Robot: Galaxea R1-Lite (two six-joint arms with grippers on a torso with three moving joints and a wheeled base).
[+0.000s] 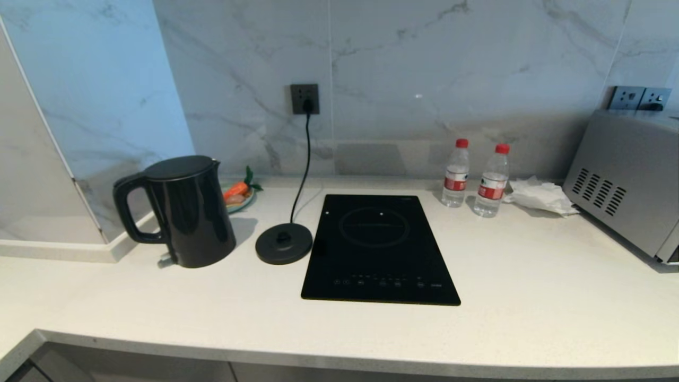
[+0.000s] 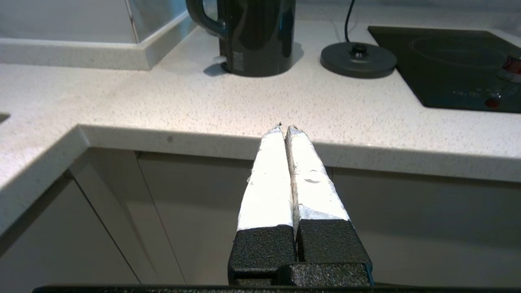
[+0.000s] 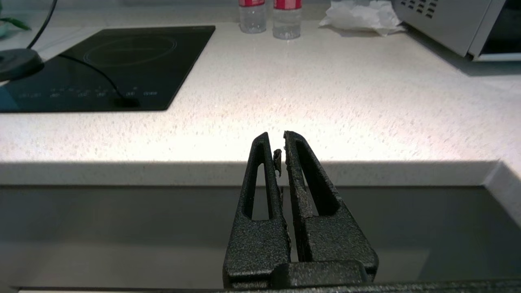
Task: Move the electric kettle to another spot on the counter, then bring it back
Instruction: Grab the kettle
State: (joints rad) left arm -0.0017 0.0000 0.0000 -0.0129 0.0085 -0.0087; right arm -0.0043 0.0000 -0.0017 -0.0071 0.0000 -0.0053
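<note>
Kettle point(image 1: 183, 212) spout points right, visible in the head view; in left wrist view its top and lid are cut by the frame edge. Small grey part at its foot, too small to identify. Dish point(image 1: 240, 195) behind the kettle half hidden, holds something orange and green, maybe a toy carrot. Hob point(image 1: 377, 246) control icons too small to read; cut at the edge in both wrist views. Bottle point(image 1: 456, 173) labels unreadable; right wrist view shows only the bottles' lower parts. Microwave point(image 1: 628, 183) cut off at the right edge, and it partly hides the sockets point(image 1: 639, 98) behind it. Neither arm shows in the head view. Cabinet fronts point(image 2: 195, 211) partly blocked by the left gripper point(image 2: 285, 129).
</note>
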